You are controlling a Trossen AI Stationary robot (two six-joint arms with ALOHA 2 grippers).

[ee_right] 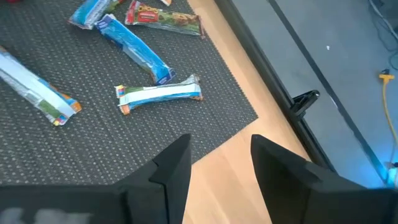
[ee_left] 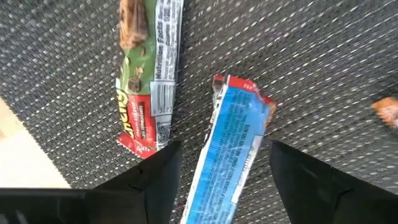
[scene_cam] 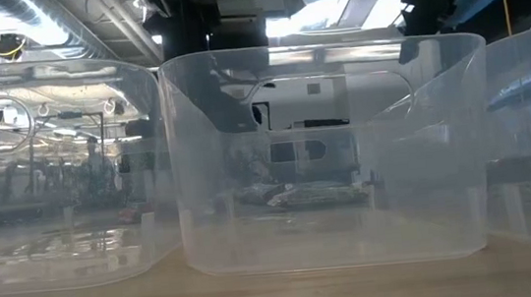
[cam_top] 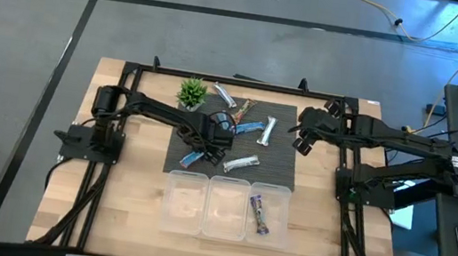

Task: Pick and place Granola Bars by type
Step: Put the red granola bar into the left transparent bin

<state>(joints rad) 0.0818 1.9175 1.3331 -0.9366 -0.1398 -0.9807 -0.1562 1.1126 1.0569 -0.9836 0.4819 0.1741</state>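
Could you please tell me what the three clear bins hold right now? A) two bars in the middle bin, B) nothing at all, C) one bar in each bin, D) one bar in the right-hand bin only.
D: the high view shows a single purple bar lying in the right bin, while the middle bin and the left bin hold no bars.

Green-and-red granola bar wrapper [ee_left: 146, 74]: barcode with tiny digits, unreadable; partial yellow brand lettering, not legible; white side print too blurred. Blue bar wrapper [ee_left: 230, 149]: fine print, illegible. No other readable text.
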